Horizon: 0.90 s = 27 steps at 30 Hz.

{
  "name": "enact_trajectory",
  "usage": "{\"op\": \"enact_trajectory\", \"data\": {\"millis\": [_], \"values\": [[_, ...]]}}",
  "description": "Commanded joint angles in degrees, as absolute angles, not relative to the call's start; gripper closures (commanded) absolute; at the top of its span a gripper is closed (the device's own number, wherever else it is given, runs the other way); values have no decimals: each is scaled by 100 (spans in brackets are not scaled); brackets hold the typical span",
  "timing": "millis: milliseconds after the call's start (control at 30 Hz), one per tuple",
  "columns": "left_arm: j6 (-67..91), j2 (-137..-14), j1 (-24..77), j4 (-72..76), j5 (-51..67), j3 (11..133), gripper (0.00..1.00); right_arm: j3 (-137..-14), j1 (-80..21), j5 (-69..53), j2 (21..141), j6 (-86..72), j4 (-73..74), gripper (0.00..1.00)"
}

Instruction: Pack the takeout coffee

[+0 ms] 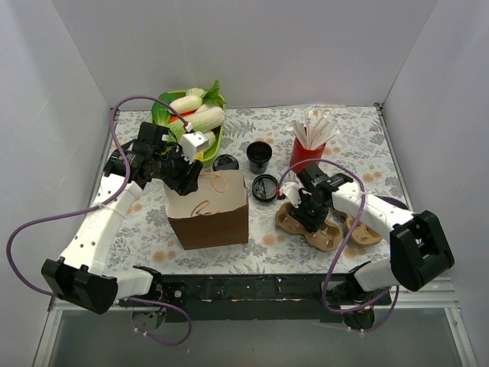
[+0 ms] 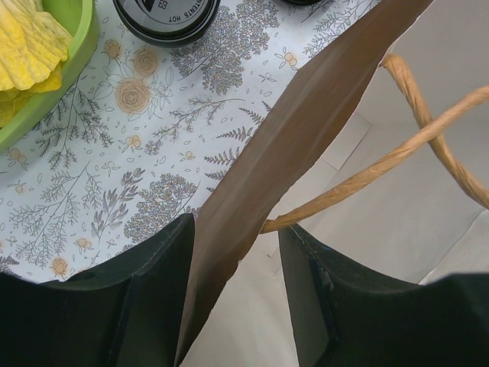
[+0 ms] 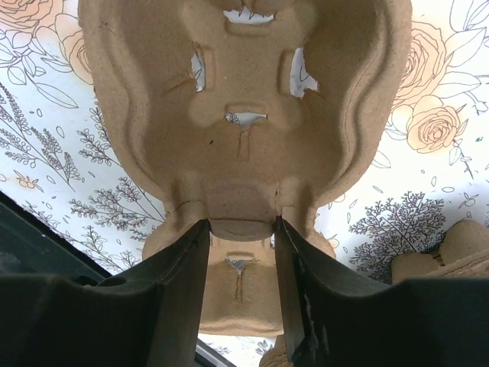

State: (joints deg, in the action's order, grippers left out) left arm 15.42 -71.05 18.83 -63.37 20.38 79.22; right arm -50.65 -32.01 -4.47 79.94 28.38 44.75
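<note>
1. The takeout coffee [image 1: 259, 157] stands upright on the flowered tablecloth [image 1: 351, 126], behind the right rear corner of the brown paper bag [image 1: 210, 218]. It is left of the red cup [image 1: 307, 155] of white sticks, and neither gripper touches it.
2. It has no lid on.
3. Two black lids lie flat nearby. One lid [image 1: 225, 162] is between the bag and the green tray [image 1: 220, 139], and the other lid [image 1: 265, 187] is just right of the bag's top edge.
4. The left gripper [image 2: 237, 229] is at the bag's upper left rim with its jaws spread astride the wall. One finger [image 2: 153, 290] is outside over the cloth and the other is inside the bag.
5. The brown wall leans against the outer finger, and a sliver of pale lining shows beside the inner one.
6. A twisted paper handle [image 2: 397, 157] loops across the bag's open mouth.
7. The right gripper [image 3: 241, 225] is down on the tan cup carrier [image 3: 244, 92], to the right of the bag. Both fingers are astride a narrow ridge of pulp, closing on it.
8. A second carrier [image 1: 365, 232] lies just to the right of the first.
9. The green tray at the back left holds white vegetables [image 1: 200, 118] and leafy greens.
</note>
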Motion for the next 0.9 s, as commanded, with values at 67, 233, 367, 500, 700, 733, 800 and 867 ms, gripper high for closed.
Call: {"op": "enact_trajectory", "data": {"millis": [67, 233, 367, 500, 700, 733, 800, 867], "values": [[1512, -7031, 1863, -6363, 2118, 7980, 52, -4983, -3208, -439, 8033, 2795, 4324, 58], [1494, -6996, 1863, -6354, 2127, 7928, 52, -5089, -3243, -326, 8042, 2935, 4446, 75], [1485, -6987, 1863, -6337, 2250, 7937, 52, -5475, -3243, -114, 7928, 3207, 4806, 90], [1494, -6961, 1863, -6240, 2495, 7954, 52, -6563, -3234, -1193, 7788, 3498, 5764, 99], [1625, -6970, 1854, -6056, 2689, 8086, 47, -8321, -3234, -1757, 7909, 3288, 6221, 99], [1669, -6970, 1863, -5995, 2750, 8129, 46, -8863, -3234, -1854, 8075, 3261, 6284, 99], [1844, -6987, 1863, -5942, 2751, 8305, 47, -9401, -3234, -1890, 8243, 3121, 6258, 99], [1907, -6987, 1863, -5862, 2690, 8480, 46, -10242, -3217, -2021, 8532, 2831, 6205, 99]]}}
